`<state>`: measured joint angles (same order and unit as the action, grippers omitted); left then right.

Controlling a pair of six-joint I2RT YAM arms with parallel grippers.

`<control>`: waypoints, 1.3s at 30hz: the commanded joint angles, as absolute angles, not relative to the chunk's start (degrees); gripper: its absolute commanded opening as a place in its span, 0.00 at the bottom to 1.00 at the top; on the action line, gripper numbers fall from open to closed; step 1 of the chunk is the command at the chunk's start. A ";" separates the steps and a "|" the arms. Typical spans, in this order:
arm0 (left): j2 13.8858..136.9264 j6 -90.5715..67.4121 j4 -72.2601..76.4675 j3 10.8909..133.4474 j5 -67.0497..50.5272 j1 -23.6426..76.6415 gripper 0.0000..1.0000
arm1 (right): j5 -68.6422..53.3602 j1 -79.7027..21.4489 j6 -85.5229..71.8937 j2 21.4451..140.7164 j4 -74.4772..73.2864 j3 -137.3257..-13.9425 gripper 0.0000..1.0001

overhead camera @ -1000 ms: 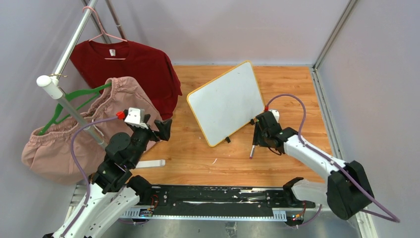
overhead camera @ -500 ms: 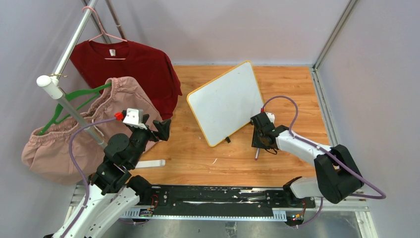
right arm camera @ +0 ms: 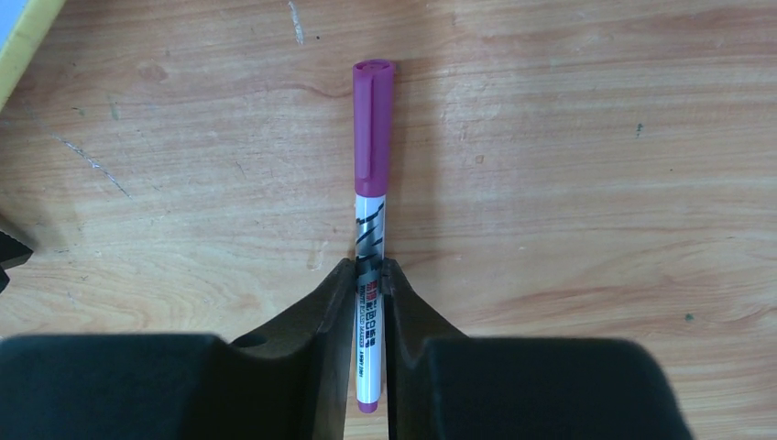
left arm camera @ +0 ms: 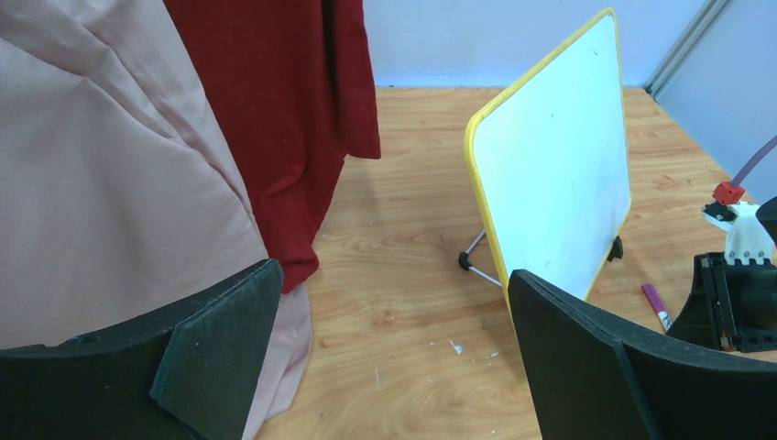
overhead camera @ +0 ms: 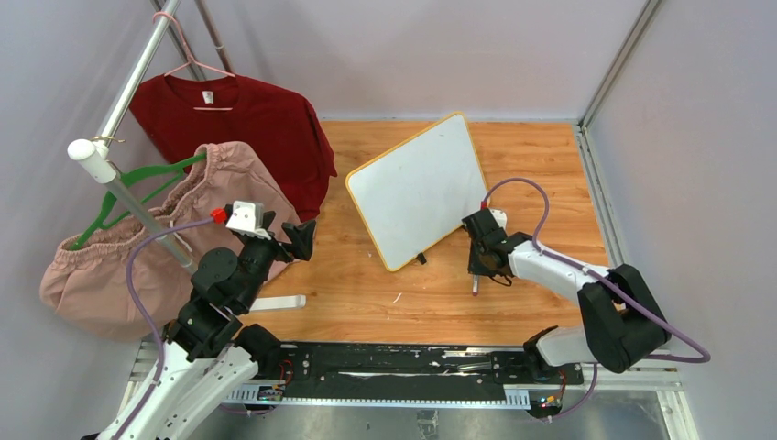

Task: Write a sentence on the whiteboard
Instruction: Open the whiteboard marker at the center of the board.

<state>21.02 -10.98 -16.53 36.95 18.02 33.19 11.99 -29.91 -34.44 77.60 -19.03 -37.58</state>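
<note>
Low down, the right arm's [overhead camera: 561, 271] jaws pinch the marker [right arm camera: 369, 211].

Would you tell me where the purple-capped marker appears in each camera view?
Top external: the marker lies right of centre, under the right gripper.
Left wrist: lower right, beside the whiteboard.
Right wrist: centre, clamped between the fingers.
Shared landmark: the whiteboard's yellow frame.

Walls: plain pale lilac-grey panels [overhead camera: 458, 55] at the back and both sides.
Floor: light orange-brown wood-grain tabletop [overhead camera: 541, 147], scuffed, with small white flecks.
Frame: grey metal corner post [overhead camera: 618, 64], back right.
Furniture: slanting silver metal clothes rail [overhead camera: 136, 73], left.
Light: even, soft shadows.
</note>
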 commanded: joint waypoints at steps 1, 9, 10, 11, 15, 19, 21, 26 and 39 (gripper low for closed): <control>20.16 -10.33 -15.30 37.49 17.87 33.37 1.00 | 11.15 -30.54 -33.85 77.60 -21.47 -35.04 0.17; 20.27 -10.37 -15.24 37.42 17.73 33.31 1.00 | 7.81 -30.48 -33.95 77.28 -20.79 -33.69 0.00; 20.30 -10.37 -15.25 37.38 17.75 33.35 1.00 | 7.74 -30.50 -34.19 76.32 -20.89 -33.48 0.00; 20.30 -10.44 -15.23 37.32 17.75 33.33 1.00 | 7.61 -30.50 -34.33 74.94 -20.99 -33.18 0.00; 20.58 -11.03 -14.85 37.12 17.26 33.33 1.00 | 8.54 -30.98 -33.45 66.58 -25.51 -34.08 0.00; 21.35 -12.19 -13.95 37.13 15.86 33.32 1.00 | 8.79 -32.19 -30.30 58.92 -31.42 -36.78 0.00; 21.36 -13.33 -12.93 36.97 14.89 33.31 1.00 | 7.26 -32.88 -28.91 55.43 -33.84 -38.15 0.00; 19.32 -17.48 -6.71 34.35 7.89 33.32 1.00 | -1.53 -35.04 -22.57 46.20 -35.86 -41.36 0.00; 33.51 -36.76 1.58 44.13 -21.28 33.32 1.00 | -16.12 -45.04 -19.65 41.21 -22.51 -53.13 0.00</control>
